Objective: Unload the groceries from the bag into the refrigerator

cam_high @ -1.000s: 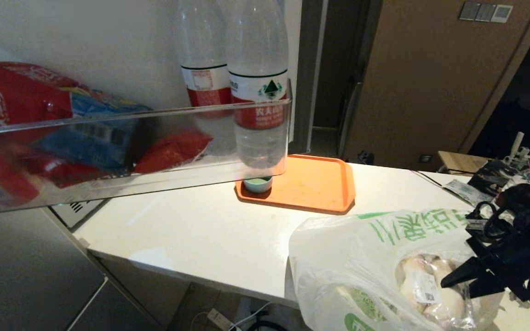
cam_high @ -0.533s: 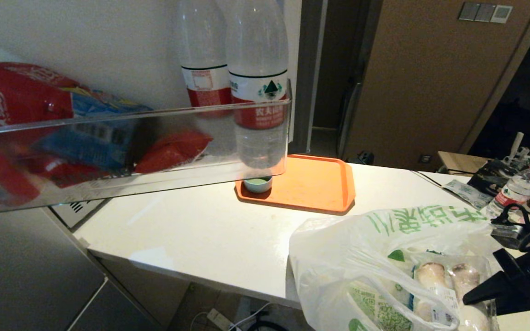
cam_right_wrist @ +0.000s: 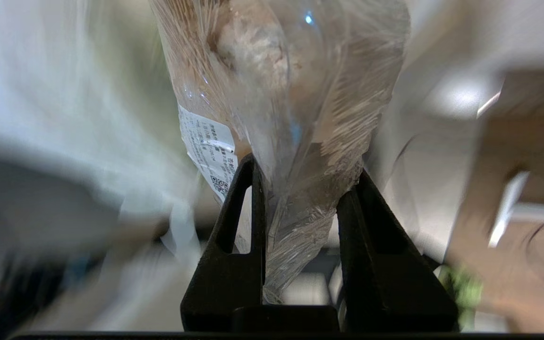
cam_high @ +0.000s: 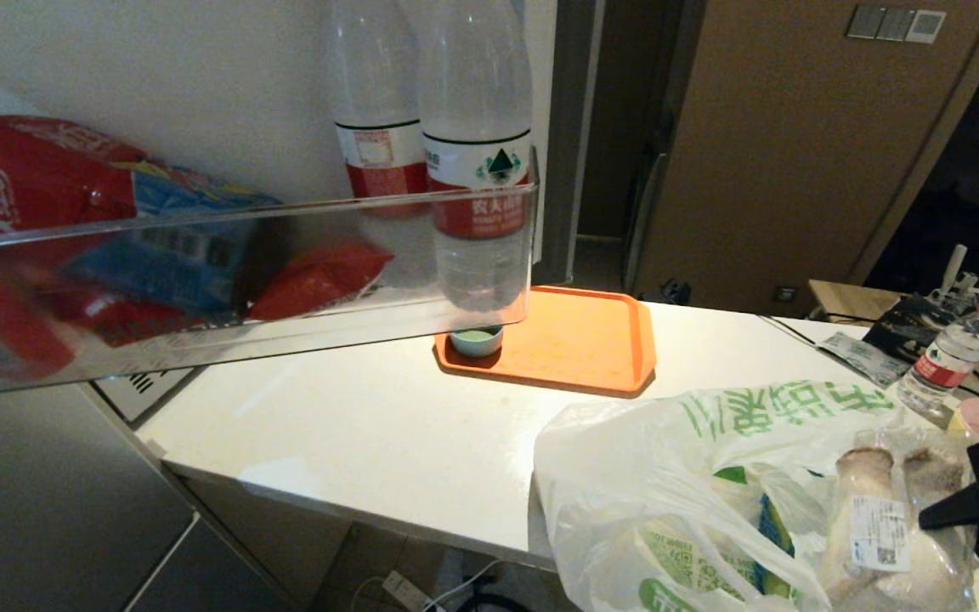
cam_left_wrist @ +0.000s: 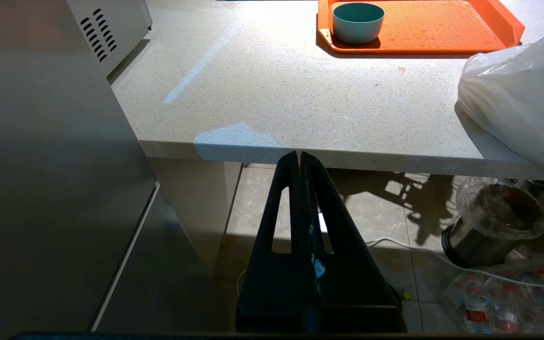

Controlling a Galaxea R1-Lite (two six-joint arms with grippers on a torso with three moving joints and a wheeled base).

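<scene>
Fridge (cam_high: 48, 476) fills the left, door open; its clear door shelf (cam_high: 234, 255) carries red and blue snack packs (cam_high: 158, 246) and two water bottles (cam_high: 472, 153) w/ red labels. White counter (cam_high: 387, 425) runs from centre to right. Orange tray (cam_high: 574, 340) sits at the far side of the counter w/ a small teal bowl (cam_high: 476, 340) in its near-left corner. Bag (cam_high: 676, 476) lies at the near-right edge of the counter, mouth open toward the right, green print on top; a green-and-white pack (cam_high: 693, 561) shows inside it. Mushroom pack (cam_high: 889, 518), clear film w/ a white label, pale lumps inside, sits at the bag's mouth, right of the green pack. Right gripper (cam_right_wrist: 300, 189) enters from the far right edge of the head view; its fingers (cam_right_wrist: 239, 226) are closed partway, pinching the crumpled film end of the mushroom pack. A small water bottle (cam_high: 948, 357) w/ red cap stands far right, beside dark clutter. Left gripper (cam_left_wrist: 299, 160) hangs below the near counter edge, over the floor, fingers pressed together, holding nothing.
</scene>
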